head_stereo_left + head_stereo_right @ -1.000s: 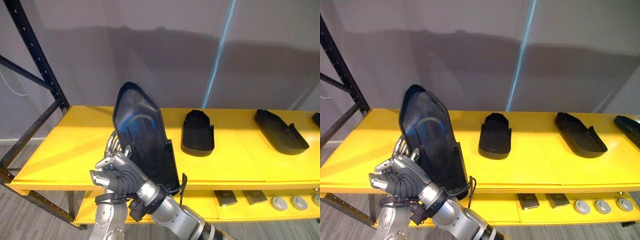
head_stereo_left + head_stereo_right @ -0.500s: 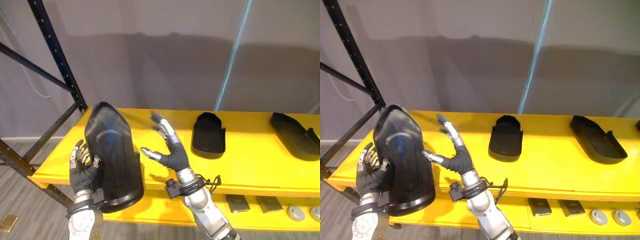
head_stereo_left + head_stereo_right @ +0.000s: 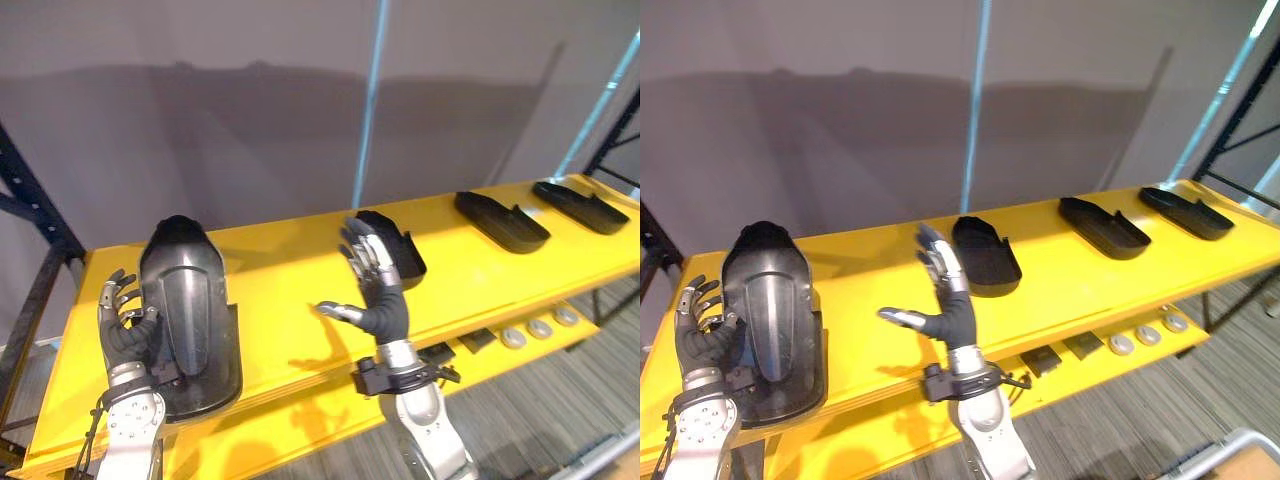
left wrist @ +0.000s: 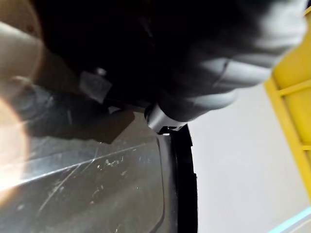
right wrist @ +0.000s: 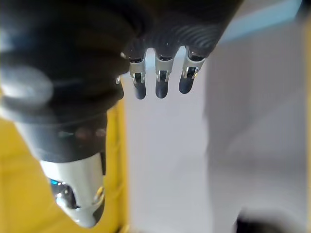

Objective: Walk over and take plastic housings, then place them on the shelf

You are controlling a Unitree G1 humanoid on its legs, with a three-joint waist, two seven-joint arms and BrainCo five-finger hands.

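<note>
Pointing upward lengthwise, housing [image 3: 190, 305] in left hand [image 3: 125, 335].

The robot has 2 silver-grey arms. The left arm [image 3: 130, 440] is shiny metal with small round dots on it. The right arm [image 3: 428, 440] is smooth and round, with a black band [image 3: 396, 373] at the wrist. The left hand [image 3: 124, 328] and the right hand [image 3: 380, 297] each wear a dark ribbed cover, like a glove. The fingers [image 5: 163, 77] are silver with dark tips, and so is the thumb [image 5: 80, 194].
</note>
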